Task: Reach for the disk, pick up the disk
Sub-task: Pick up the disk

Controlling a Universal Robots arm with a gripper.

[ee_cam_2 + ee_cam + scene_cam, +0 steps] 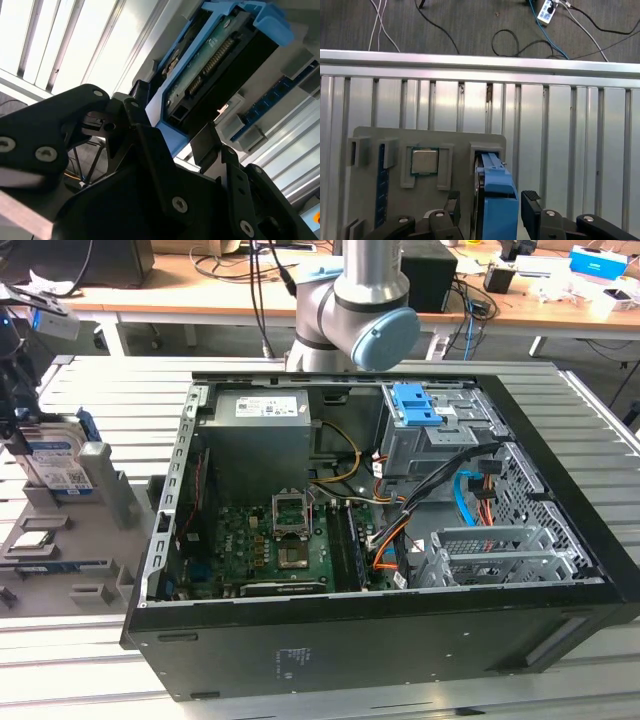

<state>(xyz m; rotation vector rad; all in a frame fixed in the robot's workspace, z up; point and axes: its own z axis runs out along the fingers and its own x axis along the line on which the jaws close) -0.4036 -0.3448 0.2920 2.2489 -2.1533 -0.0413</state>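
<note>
**Spotter:** Two fingers, how are they set?

**Me:** Spread. My pincer [491,201] straddles the disk [496,186], one finger [454,204] on each flank of its blue rail. In the first wrist view a gap shows on both sides, narrower on one, so I am not clamped on it.

**Spotter:** Where does the disk sit?

**Me:** It stands on edge in a slot of the grey holder plate [370,137], blue rail uppermost. A processor chip [425,161] lies flat in the neighbouring recess, just beside it. The plate rests on the slatted metal table [570,150].

**Spotter:** What shows from the other wrist camera?

**Me:** In the second wrist view its green board side and connector row run between my dark finger links.

**Spotter:** And the wider scene?

**Me:** In the exterior view the disk and plate are at the exterior view's left. They are apart from the open computer case [400,640], which lies on its side mid-table with its boards and cables exposed.
</note>
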